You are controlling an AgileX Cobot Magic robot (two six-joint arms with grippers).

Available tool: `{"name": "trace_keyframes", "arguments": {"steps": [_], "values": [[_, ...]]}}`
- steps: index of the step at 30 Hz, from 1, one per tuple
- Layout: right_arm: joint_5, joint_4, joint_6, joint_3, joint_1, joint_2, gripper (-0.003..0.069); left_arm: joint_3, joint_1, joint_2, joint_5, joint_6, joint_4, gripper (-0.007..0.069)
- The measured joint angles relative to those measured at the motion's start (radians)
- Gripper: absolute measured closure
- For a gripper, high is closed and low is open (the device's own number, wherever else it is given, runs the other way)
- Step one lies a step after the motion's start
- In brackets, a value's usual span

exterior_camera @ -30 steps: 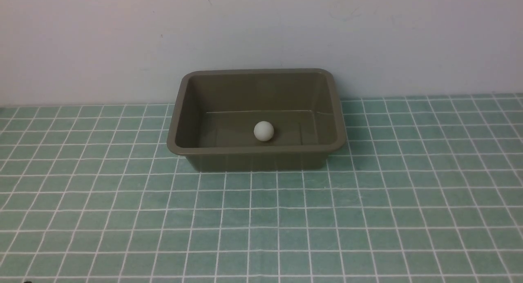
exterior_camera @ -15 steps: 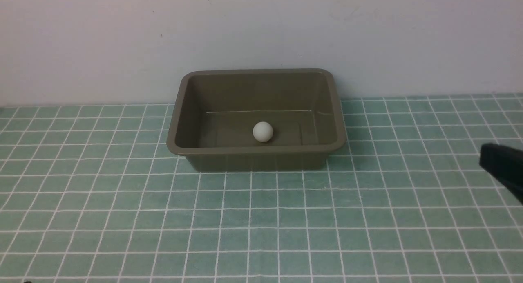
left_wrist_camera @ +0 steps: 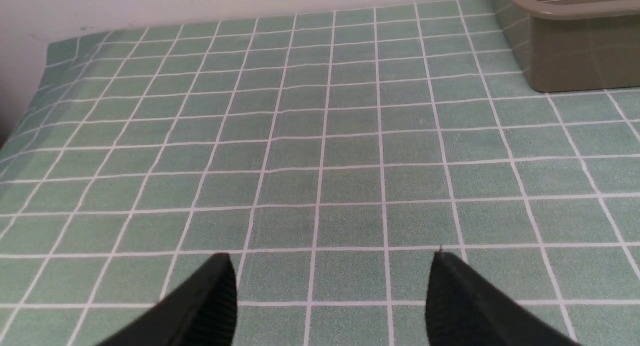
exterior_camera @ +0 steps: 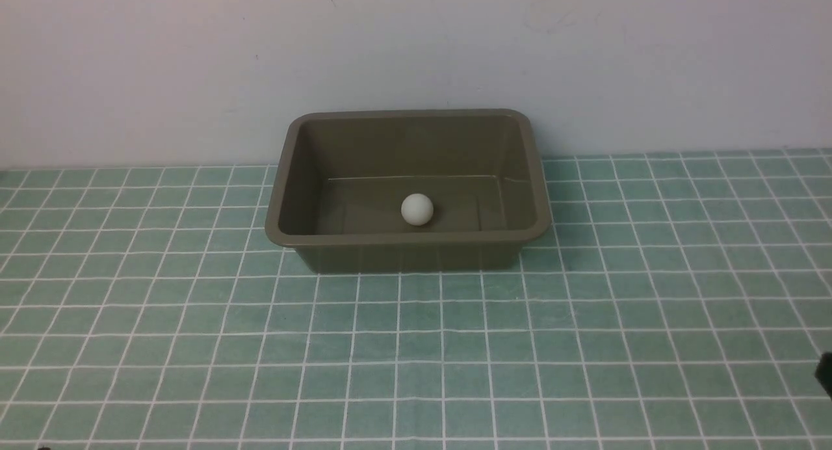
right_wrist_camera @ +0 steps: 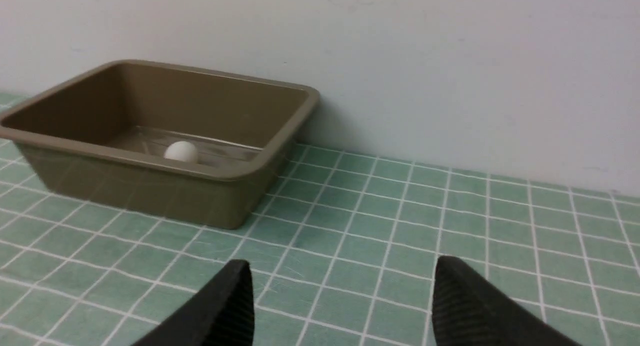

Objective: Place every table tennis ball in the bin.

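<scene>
The table tennis ball (exterior_camera: 416,209) is seen resting on the floor of the bin (exterior_camera: 407,238), close to its near wall — the bin itself is set against the far wall on the green tiled cloth (exterior_camera: 416,359). The left gripper (left_wrist_camera: 330,281) and the right gripper (right_wrist_camera: 340,286) are both held above bare cloth, fingers spread wide, nothing between them.
</scene>
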Motion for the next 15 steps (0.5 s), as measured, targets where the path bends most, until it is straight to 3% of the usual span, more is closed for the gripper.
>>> {"name": "trace_keyframes", "arguments": {"steps": [9, 15], "values": [[-0.003, 0.0, 0.074, 0.135, -0.144, -0.191, 0.0218, 0.0, 0.0, 0.0, 0.0, 0.0, 0.0, 0.0165], [0.022, -0.003, 0.09, 0.189, -0.18, -0.229, 0.0218, 0.0, 0.0, 0.0, 0.0, 0.0, 0.0, 0.0165]]}}
